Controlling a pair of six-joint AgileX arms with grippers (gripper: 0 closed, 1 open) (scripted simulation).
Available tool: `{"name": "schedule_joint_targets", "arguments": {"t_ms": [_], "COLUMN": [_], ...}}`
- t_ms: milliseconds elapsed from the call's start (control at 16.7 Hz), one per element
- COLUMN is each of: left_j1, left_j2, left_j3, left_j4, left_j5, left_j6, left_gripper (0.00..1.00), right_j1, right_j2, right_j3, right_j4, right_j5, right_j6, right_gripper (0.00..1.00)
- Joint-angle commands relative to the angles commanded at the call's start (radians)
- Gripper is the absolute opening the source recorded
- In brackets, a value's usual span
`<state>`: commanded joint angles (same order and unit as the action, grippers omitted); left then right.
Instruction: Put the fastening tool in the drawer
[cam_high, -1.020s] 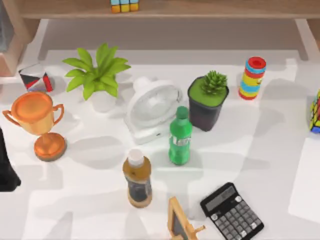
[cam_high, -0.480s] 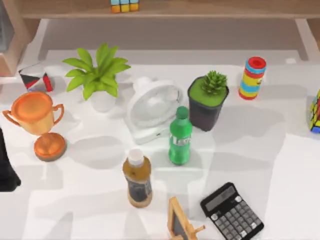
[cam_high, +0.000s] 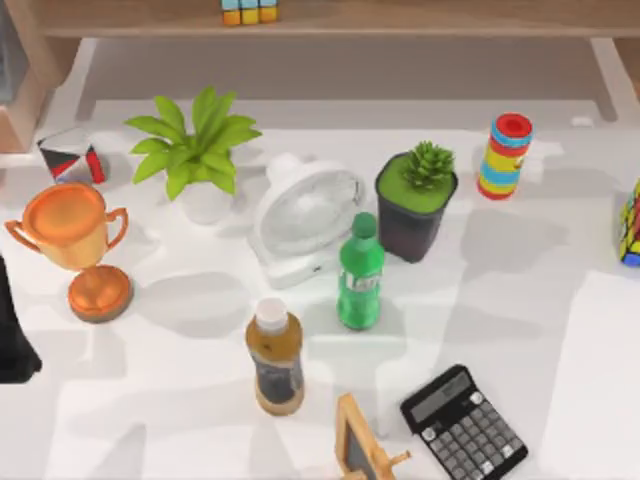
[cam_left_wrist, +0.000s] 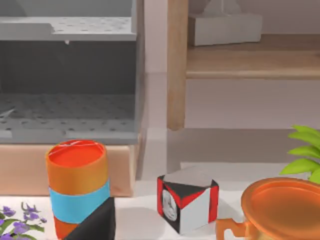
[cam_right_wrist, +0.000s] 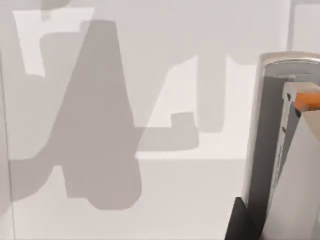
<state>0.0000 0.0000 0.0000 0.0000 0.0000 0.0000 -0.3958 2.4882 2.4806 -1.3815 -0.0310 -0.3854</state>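
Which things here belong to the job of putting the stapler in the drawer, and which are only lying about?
Job: stapler, grey drawer.
Lying about: calculator, trophy, fan, green bottle, brown bottle.

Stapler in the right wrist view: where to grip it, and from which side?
Take the stapler mid-length, fingers across its narrow width, coming down from above. It looks to lie flat on the white table, long and slim with a rounded end, so the long sides probably suit best.
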Motion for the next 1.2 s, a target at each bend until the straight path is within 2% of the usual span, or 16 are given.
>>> {"name": "schedule_joint_targets", "arguments": {"t_ms": [240,540,1200], "left_j1": [0.0,0.0,0.0], "left_j2": [0.0,0.0,0.0], "left_j3": [0.0,0.0,0.0], "left_j4": [0.0,0.0,0.0], "left_j5": [0.0,0.0,0.0], "left_j6": [0.0,0.0,0.0], "left_gripper": [1.0,1.0,1.0], "right_j1": [0.026,0.027,0.027], "right_j2": [0.114,0.124,0.124], "right_j3": [-0.028,-0.032,-0.032], "right_j4": [-0.017,-0.022,-0.022], "right_j5": [0.051,0.057,0.057], "right_j6": [0.028,0.031,0.031], "right_gripper": [0.0,0.0,0.83]}}
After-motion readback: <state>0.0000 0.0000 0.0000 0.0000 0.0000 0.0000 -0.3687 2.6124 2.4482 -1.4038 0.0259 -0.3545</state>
